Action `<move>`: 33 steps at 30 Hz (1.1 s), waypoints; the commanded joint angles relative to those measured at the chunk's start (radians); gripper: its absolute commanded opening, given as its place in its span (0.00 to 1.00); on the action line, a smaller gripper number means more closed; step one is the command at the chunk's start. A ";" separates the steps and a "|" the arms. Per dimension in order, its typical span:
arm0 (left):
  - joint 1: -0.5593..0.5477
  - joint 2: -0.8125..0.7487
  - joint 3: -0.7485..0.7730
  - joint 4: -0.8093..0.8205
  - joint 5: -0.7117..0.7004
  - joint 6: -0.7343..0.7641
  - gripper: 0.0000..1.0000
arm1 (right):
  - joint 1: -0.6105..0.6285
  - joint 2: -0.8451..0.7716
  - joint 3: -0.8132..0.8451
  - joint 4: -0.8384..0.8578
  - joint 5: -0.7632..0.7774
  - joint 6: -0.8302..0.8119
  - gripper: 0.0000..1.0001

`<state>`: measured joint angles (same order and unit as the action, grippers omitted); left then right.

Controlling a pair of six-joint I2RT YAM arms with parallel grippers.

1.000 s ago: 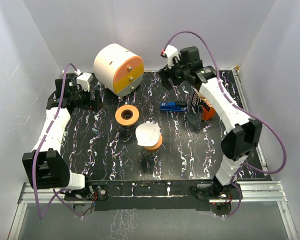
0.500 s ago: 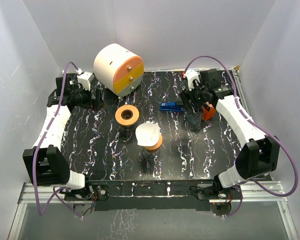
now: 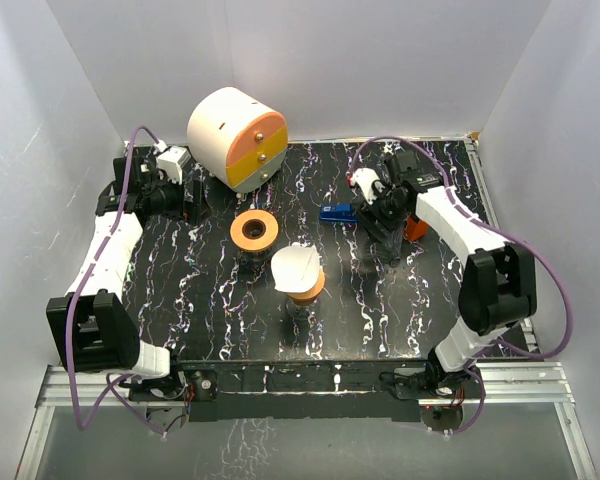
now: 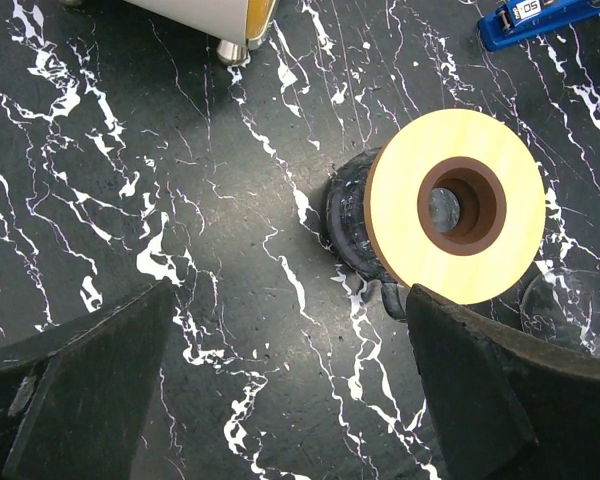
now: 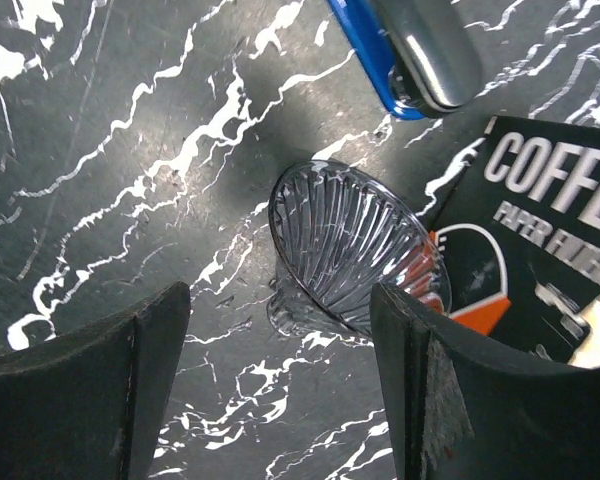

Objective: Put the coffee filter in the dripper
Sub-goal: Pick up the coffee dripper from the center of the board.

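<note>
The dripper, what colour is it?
The dripper is clear and ribbed; right wrist view shows it best.

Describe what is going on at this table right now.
The right gripper hangs open over the clear ribbed dripper, which stands beside the coffee filter box; it holds nothing. The left gripper, also open, hovers at the far left near a yellow ring on a jar. The dripper is empty. What looks like a white filter rests on an orange cup in the middle.

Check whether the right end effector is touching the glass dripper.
Cannot tell. In the right wrist view, the right end effector straddles the dripper: bare table shows beside one finger, but the other finger overlaps the rim.
</note>
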<state>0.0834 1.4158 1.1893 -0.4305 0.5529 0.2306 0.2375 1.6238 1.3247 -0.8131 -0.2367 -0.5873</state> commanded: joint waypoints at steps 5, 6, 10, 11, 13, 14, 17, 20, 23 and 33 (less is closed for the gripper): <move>0.006 -0.075 -0.029 0.020 0.037 0.007 0.99 | 0.003 0.148 0.109 -0.164 -0.030 -0.231 0.67; 0.006 -0.076 -0.030 0.021 0.038 0.007 0.99 | 0.002 0.159 0.113 -0.180 -0.024 -0.247 0.65; 0.006 -0.075 -0.027 0.018 0.039 0.007 0.99 | 0.003 0.166 0.127 -0.225 -0.006 -0.295 0.56; 0.006 -0.073 -0.027 0.019 0.039 0.007 0.99 | 0.003 0.166 0.131 -0.238 -0.004 -0.305 0.54; 0.006 -0.070 -0.025 0.019 0.041 0.008 0.99 | 0.003 0.166 0.137 -0.256 -0.001 -0.321 0.49; 0.007 -0.069 -0.025 0.019 0.042 0.007 0.99 | 0.003 0.166 0.142 -0.265 -0.001 -0.328 0.46; 0.006 -0.066 -0.023 0.019 0.046 0.006 0.99 | 0.003 0.173 0.156 -0.296 -0.007 -0.344 0.34; 0.006 -0.064 -0.021 0.018 0.048 0.004 0.99 | 0.003 0.179 0.163 -0.318 -0.015 -0.355 0.24; 0.006 -0.061 -0.020 0.018 0.049 0.005 0.99 | 0.003 0.187 0.168 -0.340 -0.018 -0.364 0.15; 0.006 -0.068 -0.029 0.024 0.058 0.000 0.99 | 0.003 0.188 0.160 -0.406 0.010 -0.389 0.31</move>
<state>0.0834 1.3838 1.1622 -0.4179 0.5739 0.2310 0.2382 1.8179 1.4513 -1.1698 -0.2371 -0.9474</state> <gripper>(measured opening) 0.986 0.278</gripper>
